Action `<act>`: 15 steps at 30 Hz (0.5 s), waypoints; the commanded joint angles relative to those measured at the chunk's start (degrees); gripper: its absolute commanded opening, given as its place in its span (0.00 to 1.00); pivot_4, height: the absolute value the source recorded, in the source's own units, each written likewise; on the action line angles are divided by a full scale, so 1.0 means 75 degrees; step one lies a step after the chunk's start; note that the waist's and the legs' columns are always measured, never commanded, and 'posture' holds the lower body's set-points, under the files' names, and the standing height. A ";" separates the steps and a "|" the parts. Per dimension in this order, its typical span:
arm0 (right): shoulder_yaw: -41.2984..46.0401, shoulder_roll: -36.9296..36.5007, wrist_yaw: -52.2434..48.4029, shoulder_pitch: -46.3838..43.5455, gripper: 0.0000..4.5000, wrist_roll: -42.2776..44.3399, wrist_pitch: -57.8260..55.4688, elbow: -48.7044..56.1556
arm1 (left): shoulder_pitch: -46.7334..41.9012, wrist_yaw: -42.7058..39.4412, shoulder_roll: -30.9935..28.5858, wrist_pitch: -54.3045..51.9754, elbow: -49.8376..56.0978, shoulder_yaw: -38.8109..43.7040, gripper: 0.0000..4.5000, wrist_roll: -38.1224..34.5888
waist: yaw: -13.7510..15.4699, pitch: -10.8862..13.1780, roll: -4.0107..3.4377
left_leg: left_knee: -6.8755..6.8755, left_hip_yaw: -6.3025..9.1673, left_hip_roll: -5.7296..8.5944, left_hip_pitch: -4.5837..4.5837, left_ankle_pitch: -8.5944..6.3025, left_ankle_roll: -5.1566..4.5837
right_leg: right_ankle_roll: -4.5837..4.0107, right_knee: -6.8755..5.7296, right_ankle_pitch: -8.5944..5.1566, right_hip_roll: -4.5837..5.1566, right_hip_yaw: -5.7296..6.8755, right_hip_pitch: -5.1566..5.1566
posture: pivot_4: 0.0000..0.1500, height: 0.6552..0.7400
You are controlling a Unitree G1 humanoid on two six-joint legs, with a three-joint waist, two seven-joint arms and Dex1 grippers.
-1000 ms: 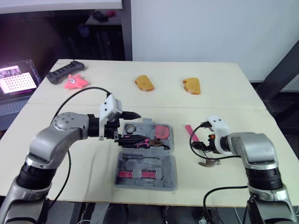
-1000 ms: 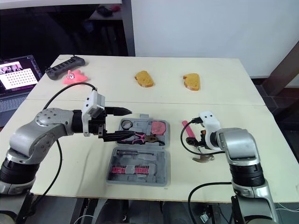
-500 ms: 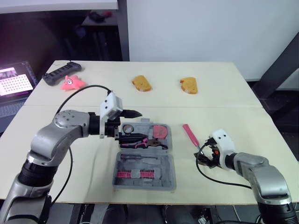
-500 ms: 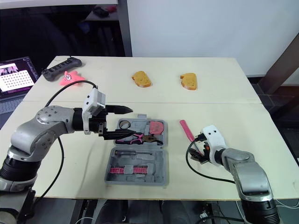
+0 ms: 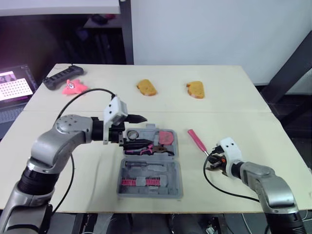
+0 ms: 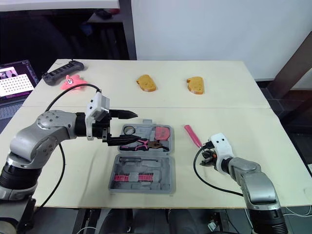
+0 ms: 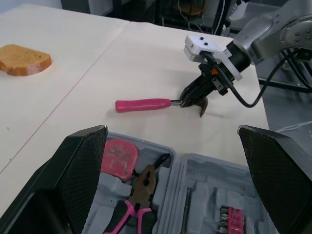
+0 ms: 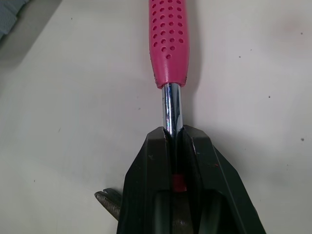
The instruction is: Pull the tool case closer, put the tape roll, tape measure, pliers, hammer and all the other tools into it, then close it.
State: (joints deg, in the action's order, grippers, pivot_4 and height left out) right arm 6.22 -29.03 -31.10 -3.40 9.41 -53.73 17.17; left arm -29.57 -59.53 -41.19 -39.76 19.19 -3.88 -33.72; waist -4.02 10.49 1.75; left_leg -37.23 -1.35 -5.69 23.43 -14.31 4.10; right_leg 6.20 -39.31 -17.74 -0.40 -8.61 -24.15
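Note:
The grey tool case (image 5: 171,183) lies open mid-table, holding the tape roll (image 5: 134,134), pink tape measure (image 5: 168,137) and pink-handled pliers (image 5: 146,148). My left gripper (image 5: 138,130) hovers open over the case's left end, with nothing between its wide black fingers (image 7: 83,161). To the right of the case the hammer (image 5: 196,140) lies on the table, pink handle pointing away. My right gripper (image 5: 213,163) is shut on the hammer's steel shaft (image 8: 171,105) just behind the head, low at the table surface.
Two bread slices (image 5: 146,87) (image 5: 195,89) lie at the back of the table. A pink toy (image 5: 74,87) and a black power strip (image 5: 59,78) sit at the back left. A lit screen (image 5: 12,84) stands off the left edge.
My right gripper has dropped to the table and shut on the hammer's shaft. The left arm has stayed where it was. The camera has shifted slightly.

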 commanded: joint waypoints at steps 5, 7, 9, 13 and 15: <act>0.0223 -0.0108 0.0043 -0.0164 0.01 0.0355 0.0101 0.0075 | -0.0034 -0.0049 -0.0090 0.0080 0.0091 0.0107 1.00 -0.0014 | 0.0012 0.0001 -0.0001 | 0.0001 0.0001 0.0000 0.0000 0.0000 0.0000 | 0.0001 0.0000 0.0000 -0.0001 0.0000 0.0000 | 1.00 0.70; 0.0115 -0.0195 0.0032 -0.0221 0.01 0.0337 0.0115 -0.0024 | -0.0050 -0.0057 -0.0085 0.0088 0.0076 0.0089 1.00 -0.0007 | 0.0014 0.0001 -0.0002 | 0.0001 0.0001 0.0000 0.0001 0.0000 0.0000 | 0.0001 0.0000 0.0000 0.0000 0.0000 -0.0001 | 1.00 0.70; -0.0114 -0.0325 -0.0024 -0.0293 0.01 0.0285 0.0128 -0.0122 | -0.0062 -0.0050 -0.0076 0.0089 0.0077 0.0080 1.00 -0.0003 | 0.0012 0.0001 -0.0002 | 0.0002 0.0001 0.0000 0.0001 0.0000 0.0000 | 0.0001 0.0000 0.0000 0.0000 0.0000 -0.0001 | 1.00 0.70; -0.0258 -0.0304 0.0085 -0.0489 0.01 0.0308 0.0158 -0.0311 | -0.0049 -0.0017 -0.0072 0.0068 0.0119 0.0090 1.00 -0.0011 | 0.0009 0.0001 -0.0002 | 0.0002 0.0001 0.0000 0.0000 0.0000 0.0000 | 0.0001 0.0000 0.0000 -0.0001 0.0000 -0.0001 | 1.00 0.70; -0.0219 -0.0264 0.0112 -0.0565 0.10 0.0373 0.0141 -0.0409 | -0.0024 -0.0003 -0.0083 0.0058 0.0152 0.0100 1.00 -0.0016 | 0.0008 0.0001 -0.0002 | 0.0002 0.0001 0.0000 0.0000 0.0000 0.0000 | 0.0001 0.0000 0.0000 -0.0001 0.0000 -0.0001 | 1.00 0.70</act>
State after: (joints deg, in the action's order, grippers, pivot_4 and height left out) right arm 4.22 -31.36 -30.69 -6.72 11.53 -53.30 13.95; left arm -29.54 -59.61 -41.31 -39.70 19.05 -3.88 -33.70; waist -3.96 10.50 1.73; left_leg -37.22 -1.34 -5.69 23.43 -14.31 4.10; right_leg 6.20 -39.31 -17.74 -0.40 -8.61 -24.16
